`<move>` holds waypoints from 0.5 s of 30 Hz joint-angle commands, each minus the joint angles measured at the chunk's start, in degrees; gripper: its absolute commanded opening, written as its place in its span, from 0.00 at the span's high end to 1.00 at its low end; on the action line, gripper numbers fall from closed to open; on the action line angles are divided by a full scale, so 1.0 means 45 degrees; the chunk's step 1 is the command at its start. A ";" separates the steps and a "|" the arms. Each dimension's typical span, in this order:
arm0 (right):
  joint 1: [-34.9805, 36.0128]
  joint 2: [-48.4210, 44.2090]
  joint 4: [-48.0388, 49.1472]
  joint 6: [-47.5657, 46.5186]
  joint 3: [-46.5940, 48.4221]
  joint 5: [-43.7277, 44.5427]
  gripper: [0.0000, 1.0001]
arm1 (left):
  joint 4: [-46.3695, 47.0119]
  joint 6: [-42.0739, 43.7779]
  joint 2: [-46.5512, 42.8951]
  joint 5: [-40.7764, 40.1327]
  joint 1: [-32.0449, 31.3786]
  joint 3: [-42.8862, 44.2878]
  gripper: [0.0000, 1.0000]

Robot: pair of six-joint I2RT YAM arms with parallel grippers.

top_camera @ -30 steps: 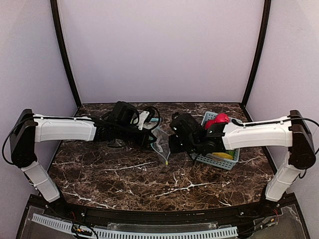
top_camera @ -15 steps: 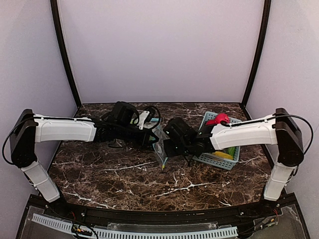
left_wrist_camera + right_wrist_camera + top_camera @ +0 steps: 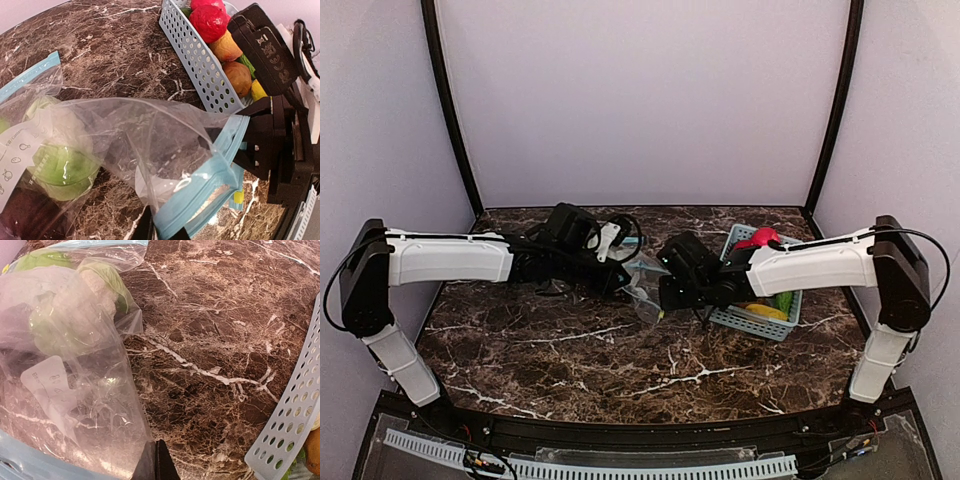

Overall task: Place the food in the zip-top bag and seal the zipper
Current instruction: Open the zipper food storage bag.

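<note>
So both arms meet mid-table [image 3: 570, 360], a bit toward 12 o'clock, with the zip-top bag [image 3: 645, 285] stretched between them. The left gripper [image 3: 165, 232] is slightly open at the blue zipper [image 3: 200, 185] at the bag's 9 o'clock side. The right gripper [image 3: 665, 293] is pinched tight on the zipper's other end at 3 o'clock.

Some of the food is inside already: a green piece [image 3: 62, 167] and what looks like cauliflower [image 3: 65, 315]. The rest, including a red apple [image 3: 209, 22] plus orange and yellow bits, sits in the blue basket [image 3: 200, 65] at 3 o'clock of the bag.

My read: this is mouth-handling, either holding it open or starting the seal. The mouth gapes and food remains, so I'd guess one gripper lets go and fetches more first.
</note>
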 commanded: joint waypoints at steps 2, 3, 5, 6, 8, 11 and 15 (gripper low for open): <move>0.0037 -0.0475 0.0165 0.0061 0.0166 -0.0530 1.00 | 0.0106 -0.0593 -0.0186 0.0591 0.0101 -0.0083 0.75; 0.0094 -0.0450 0.0201 0.0058 0.0260 -0.0597 1.00 | 0.0212 -0.0686 -0.0093 0.0864 0.0100 -0.0124 0.72; 0.0145 -0.0401 0.0261 0.0076 0.0419 -0.0737 1.00 | 0.0323 -0.0887 0.0051 0.1139 0.0100 -0.0167 0.61; 0.0178 -0.0365 0.0275 0.0075 0.0497 -0.0796 1.00 | 0.0350 -0.0996 0.0092 0.1270 0.0090 -0.0178 0.57; 0.0225 -0.0299 0.0296 0.0088 0.0620 -0.0826 1.00 | 0.0428 -0.1155 0.0221 0.1458 0.0099 -0.0206 0.51; 0.0230 -0.0259 0.0297 0.0213 0.0695 -0.0730 1.00 | 0.0522 -0.1334 0.0411 0.1649 0.0075 -0.0273 0.44; 0.0206 -0.0296 0.0259 0.0686 0.0752 -0.0503 1.00 | 0.0533 -0.1444 0.0655 0.1722 -0.0082 -0.0299 0.39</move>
